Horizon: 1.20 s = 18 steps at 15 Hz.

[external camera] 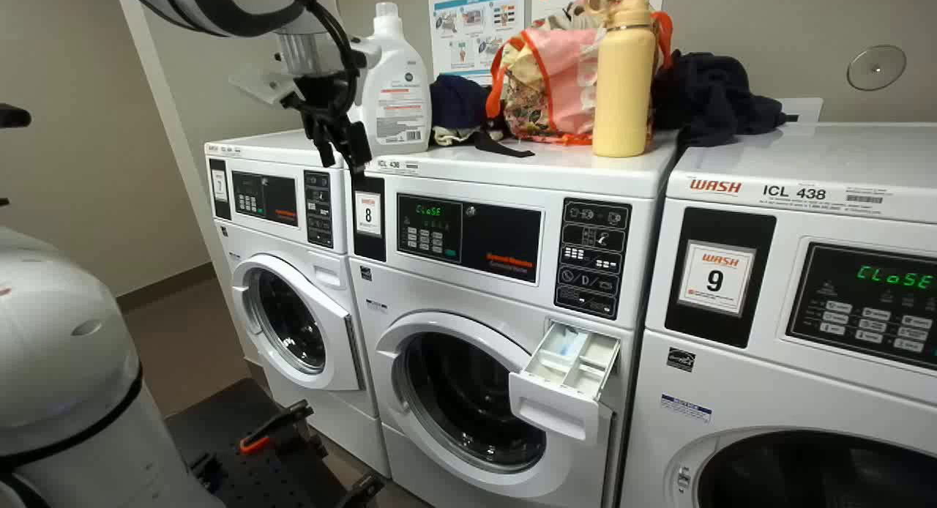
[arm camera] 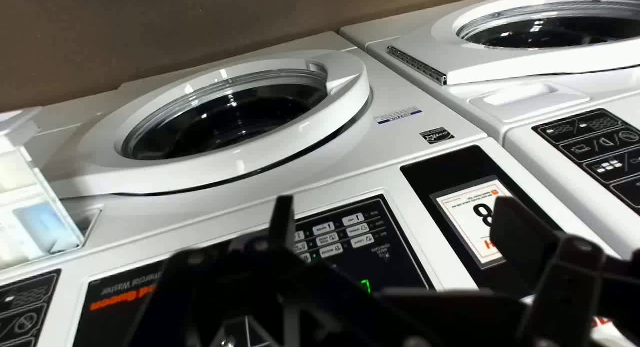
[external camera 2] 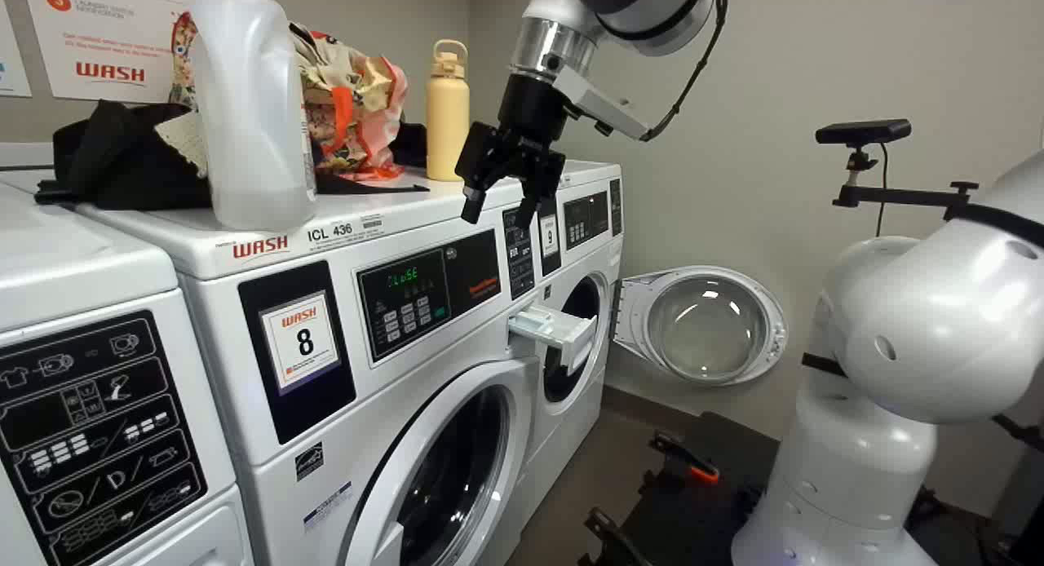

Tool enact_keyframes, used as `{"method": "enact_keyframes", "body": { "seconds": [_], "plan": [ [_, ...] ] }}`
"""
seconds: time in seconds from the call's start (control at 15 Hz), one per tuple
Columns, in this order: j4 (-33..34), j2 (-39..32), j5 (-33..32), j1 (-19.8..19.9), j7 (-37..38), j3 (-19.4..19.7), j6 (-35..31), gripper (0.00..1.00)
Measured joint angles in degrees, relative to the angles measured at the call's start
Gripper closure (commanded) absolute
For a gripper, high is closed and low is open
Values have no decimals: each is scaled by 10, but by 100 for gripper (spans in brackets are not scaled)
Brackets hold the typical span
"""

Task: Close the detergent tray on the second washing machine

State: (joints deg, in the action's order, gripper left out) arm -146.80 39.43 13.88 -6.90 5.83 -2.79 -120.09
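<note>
Wrist view: at the left border, part of the tray (arm camera: 25, 189), with some blue inside; toward the middle, the door (arm camera: 225, 124) of washer 8 (arm camera: 320, 169); at the bottom, two dark fingers (arm camera: 283, 219), spread widely, in released state. In both exterior views, the tray, extended out from the front of washer 8, below the icon panel (external camera: 588, 258) and just beside the door. Also in both exterior views, the gripper (external camera 2: 500, 209), high near the upper front of washer 8, with fingers directed downward, apart from the tray. On top of washer 8, in an exterior view, a white bottle (external camera: 399, 91), dark cloth (external camera: 461, 102), a bag (external camera: 564, 76) and a yellow flask (external camera: 624, 91). On the display (external camera: 430, 230) of washer 8, in green, "CLOSE". At the two sides of washer 8, washer 7 (external camera: 260, 238) and washer 9 (external camera: 747, 391). In an exterior view, washer 9's door (external camera 2: 701, 325), swung wide.
</note>
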Motion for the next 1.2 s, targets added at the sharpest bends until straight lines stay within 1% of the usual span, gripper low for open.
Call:
{"method": "enact_keyframes", "body": {
  "seconds": [0.2, 0.4, 0.67, 0.8, 1.2],
  "plan": [
    [0, 0, 0, 1, 0, 0, 0, 0],
    [-3, -3, -1, 18, 0, 4, 0, 0],
    [-22, -3, -5, 64, 4, 21, -1, 0],
    [-33, -4, -6, 88, 15, 28, -11, 0],
    [-68, -4, -12, 149, 105, 31, -71, 0]
  ]
}}
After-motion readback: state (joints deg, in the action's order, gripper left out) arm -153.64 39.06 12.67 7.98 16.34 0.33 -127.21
